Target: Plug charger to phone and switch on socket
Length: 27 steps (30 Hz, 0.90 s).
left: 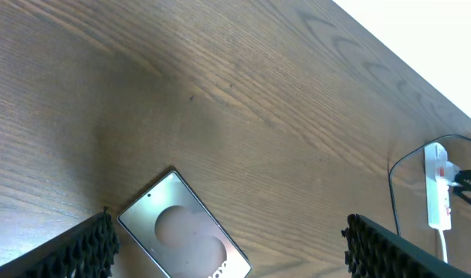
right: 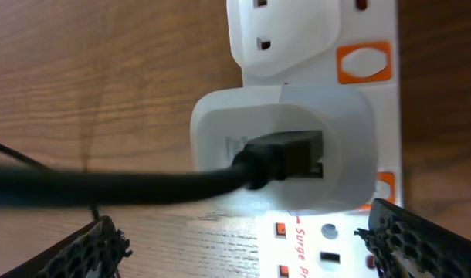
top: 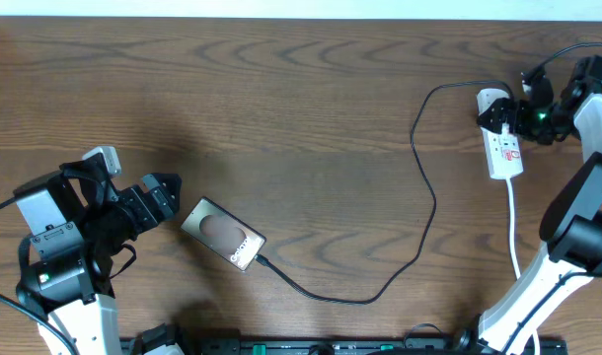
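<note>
The socket [right: 372, 27] read "Surge P" (rest cut off) beneath the right claw [right: 255, 243], spread apart over the charger [right: 104, 185]. Left claw [left: 237, 251], likewise apart, hung beside the phone [left: 185, 235].

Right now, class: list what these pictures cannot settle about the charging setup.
- Overhead: charger connector at the phone, too small to judge seating.
- Left wrist: phone's port end, cut off by bottom edge.
- Right wrist: power strip's lower orange switch, mostly hidden behind the white adapter.
</note>
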Available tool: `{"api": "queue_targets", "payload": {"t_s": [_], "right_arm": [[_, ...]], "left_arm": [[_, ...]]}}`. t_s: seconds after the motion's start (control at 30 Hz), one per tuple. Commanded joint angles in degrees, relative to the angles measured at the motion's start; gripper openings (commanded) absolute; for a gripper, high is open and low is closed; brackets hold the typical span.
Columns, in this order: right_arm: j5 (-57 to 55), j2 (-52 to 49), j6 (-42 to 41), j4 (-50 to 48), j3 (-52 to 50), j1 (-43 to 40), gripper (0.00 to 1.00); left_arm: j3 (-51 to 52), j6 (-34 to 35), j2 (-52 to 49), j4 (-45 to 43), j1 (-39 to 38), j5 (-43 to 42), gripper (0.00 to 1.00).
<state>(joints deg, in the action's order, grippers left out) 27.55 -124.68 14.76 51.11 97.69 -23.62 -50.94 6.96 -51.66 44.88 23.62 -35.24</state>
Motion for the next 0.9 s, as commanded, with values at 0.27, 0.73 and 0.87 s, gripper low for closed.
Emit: {"api": "queue_targets", "payload": {"t_s": [0.27, 0.73, 0.87], "right_arm": [[1.31, -4.11, -1.75, -0.55, 0.00, 3.56, 0.99], [13.11, -5.33, -3.48, -0.11, 0.00, 4.57, 0.91], [12.94, -5.31, -4.09, 0.33, 0.02, 4.52, 0.89]], "left_arm": [[-1.05, -1.38, 0.04, 0.09, 0.22, -0.11, 0.92], [-1.05, -1.38, 0.04, 0.09, 0.22, -0.11, 0.92], [-1.05, -1.40, 0.04, 0.07, 0.22, -0.11, 0.92]]}}
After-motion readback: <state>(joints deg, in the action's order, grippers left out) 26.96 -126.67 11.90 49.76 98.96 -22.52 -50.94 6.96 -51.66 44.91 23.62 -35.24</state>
